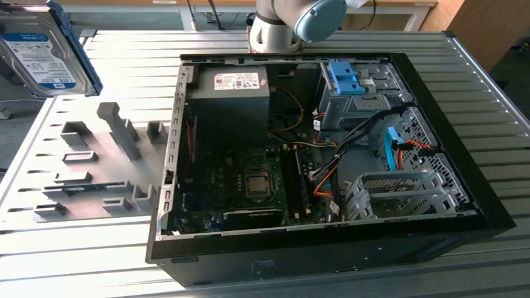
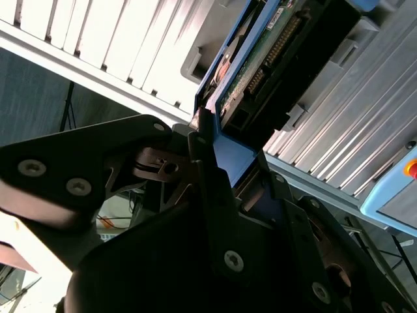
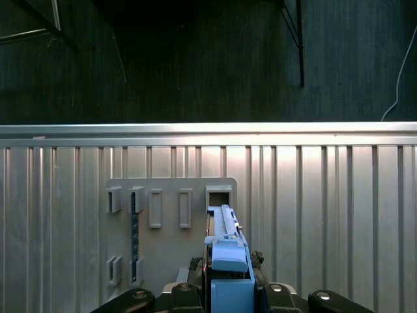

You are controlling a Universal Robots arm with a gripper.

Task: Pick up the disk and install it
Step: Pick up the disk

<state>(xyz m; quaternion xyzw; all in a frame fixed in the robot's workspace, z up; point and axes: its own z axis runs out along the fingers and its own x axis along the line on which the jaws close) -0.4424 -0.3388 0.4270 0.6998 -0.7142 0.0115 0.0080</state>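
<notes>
1. The jaws are clamping shut on the disk (image 2: 260,72). In the second wrist view the black fingers (image 2: 207,169) are pressing on either side of its blue handle end, with no gap showing.
2. In the first wrist view the disk (image 3: 225,235) is sitting edge-on between the jaws. Its blue handle is seated nearest them and its body is reaching away toward the slotted plate (image 3: 169,261).
3. In the exterior view the disk (image 1: 41,53) is hanging in the upper corner on the exterior view's left. It is raised off the tabletop (image 1: 83,261), with its white-and-blue label facing the camera.
4. The grip on the handle end is probably leaving the body and side rails free, so they could slide into a bay.
5. The plate (image 1: 103,164) is lying just beside the open case (image 1: 331,251), on the exterior view's left. Its upright slots are likely holding parts on edge so that jaws can reach them.
6. The case is lying on its side with the panel off, exposing the grey drive cage (image 1: 398,195) toward the exterior view's lower right, well apart from the disk.
7. As a judgement, the pickup is looking done and the installing is not yet begun.
</notes>
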